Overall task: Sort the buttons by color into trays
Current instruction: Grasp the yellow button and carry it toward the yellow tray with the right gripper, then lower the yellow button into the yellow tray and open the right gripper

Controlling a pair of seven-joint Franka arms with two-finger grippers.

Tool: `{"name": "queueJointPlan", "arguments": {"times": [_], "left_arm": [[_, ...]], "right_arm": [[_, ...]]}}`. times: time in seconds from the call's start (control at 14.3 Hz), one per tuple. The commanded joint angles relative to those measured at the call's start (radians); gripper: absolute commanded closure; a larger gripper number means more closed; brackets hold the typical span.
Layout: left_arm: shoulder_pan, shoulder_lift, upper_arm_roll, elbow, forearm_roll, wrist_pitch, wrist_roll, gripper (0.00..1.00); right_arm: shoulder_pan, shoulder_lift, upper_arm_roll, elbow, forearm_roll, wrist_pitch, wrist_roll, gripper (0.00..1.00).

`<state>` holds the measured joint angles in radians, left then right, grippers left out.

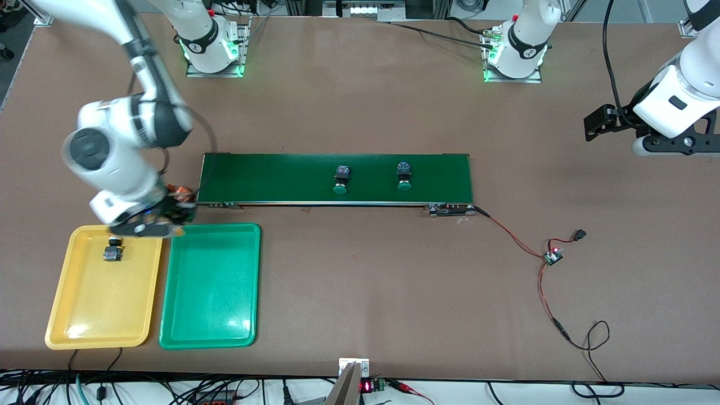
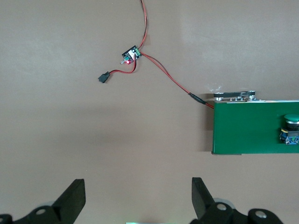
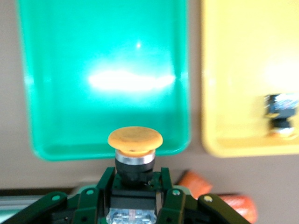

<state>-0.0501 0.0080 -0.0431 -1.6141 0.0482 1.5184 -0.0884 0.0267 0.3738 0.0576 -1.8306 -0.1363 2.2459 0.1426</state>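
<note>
My right gripper (image 1: 163,220) (image 3: 135,179) is shut on a yellow-capped button (image 3: 135,140), held cap forward above the trays' rims that lie toward the belt. The green tray (image 1: 209,332) (image 3: 56,93) has nothing in it. The yellow tray (image 1: 84,315) (image 3: 243,56) beside it holds one yellow button (image 1: 113,249) (image 3: 281,114). Two green buttons (image 1: 340,181) (image 1: 404,176) stand on the dark-green belt (image 1: 270,177); one shows in the left wrist view (image 2: 290,127). My left gripper (image 1: 603,121) (image 2: 138,196) is open and empty, waiting over bare table at the left arm's end.
Orange cylinders (image 1: 181,194) (image 3: 198,183) lie at the belt's end by my right gripper. A small circuit board (image 1: 553,257) (image 2: 131,53) with red and black wires runs from the belt's other end toward the table's front edge.
</note>
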Motion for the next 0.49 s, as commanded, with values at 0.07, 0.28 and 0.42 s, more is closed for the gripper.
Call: {"name": "queueJointPlan", "arguments": {"times": [0.07,0.28,0.42], "left_arm": [[0.009,-0.013,-0.001,-0.009,-0.001,0.006,0.027,0.0],[0.027,-0.003,0.005,-0.007,-0.042,0.011,0.047,0.0],[0.038,0.001,0.006,-0.007,-0.047,0.011,0.062,0.0]], "right_arm": [[-0.01,0.195,-0.146,0.161,0.033,0.052,-0.286,0.96],[-0.016,0.253,-0.179,0.189,0.034,0.09,-0.316,0.96],[-0.011,0.31,-0.219,0.189,0.032,0.219,-0.342,0.93]]}}
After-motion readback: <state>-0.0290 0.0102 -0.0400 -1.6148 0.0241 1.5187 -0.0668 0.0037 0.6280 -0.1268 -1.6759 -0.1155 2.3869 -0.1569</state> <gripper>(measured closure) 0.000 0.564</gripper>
